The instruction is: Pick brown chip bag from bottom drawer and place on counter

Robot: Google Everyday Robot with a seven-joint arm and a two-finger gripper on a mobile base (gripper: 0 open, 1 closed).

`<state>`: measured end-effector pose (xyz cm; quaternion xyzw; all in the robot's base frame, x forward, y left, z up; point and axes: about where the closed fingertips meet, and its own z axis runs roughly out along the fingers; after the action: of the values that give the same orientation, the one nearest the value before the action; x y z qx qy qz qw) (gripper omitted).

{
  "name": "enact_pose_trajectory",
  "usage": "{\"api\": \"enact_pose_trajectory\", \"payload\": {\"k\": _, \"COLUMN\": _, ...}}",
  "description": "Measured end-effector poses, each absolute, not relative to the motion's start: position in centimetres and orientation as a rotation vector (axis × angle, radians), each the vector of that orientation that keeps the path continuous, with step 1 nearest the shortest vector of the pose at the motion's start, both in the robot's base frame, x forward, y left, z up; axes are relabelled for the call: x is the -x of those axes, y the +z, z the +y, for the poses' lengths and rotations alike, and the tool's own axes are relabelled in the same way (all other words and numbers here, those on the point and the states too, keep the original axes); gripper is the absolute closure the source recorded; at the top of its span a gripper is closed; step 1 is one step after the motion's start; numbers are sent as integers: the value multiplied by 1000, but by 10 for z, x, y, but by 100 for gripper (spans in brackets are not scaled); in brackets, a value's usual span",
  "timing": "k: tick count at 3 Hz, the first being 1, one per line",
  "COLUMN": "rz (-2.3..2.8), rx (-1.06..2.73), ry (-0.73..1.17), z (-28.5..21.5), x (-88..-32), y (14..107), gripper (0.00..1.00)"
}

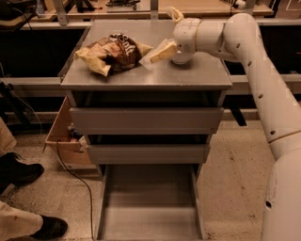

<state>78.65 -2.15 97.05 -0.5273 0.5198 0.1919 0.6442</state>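
The brown chip bag [113, 52] lies crumpled on the left half of the counter [188, 75], the white lettering facing up. My gripper [156, 53] hovers just right of the bag's tan right end, well above the counter, with its fingers open and nothing between them. The arm reaches in from the right. The bottom drawer [150, 212] is pulled out at floor level, and its floor is bare.
A white bowl [181, 59] sits on the counter, partly hidden under my wrist. Two shut grey drawer fronts [146, 120] sit above the open drawer. A cardboard box [61, 136], a cable and a person's shoes [21, 172] are at the left. A wooden workbench [188, 7] stands behind.
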Motion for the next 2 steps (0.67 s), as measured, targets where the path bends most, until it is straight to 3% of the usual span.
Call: {"api": "enact_pose_trajectory", "payload": {"k": 2, "rz": 1173, "rx": 1257, "ry": 331, "z": -125, "x": -741, "y": 977, "gripper": 0}}
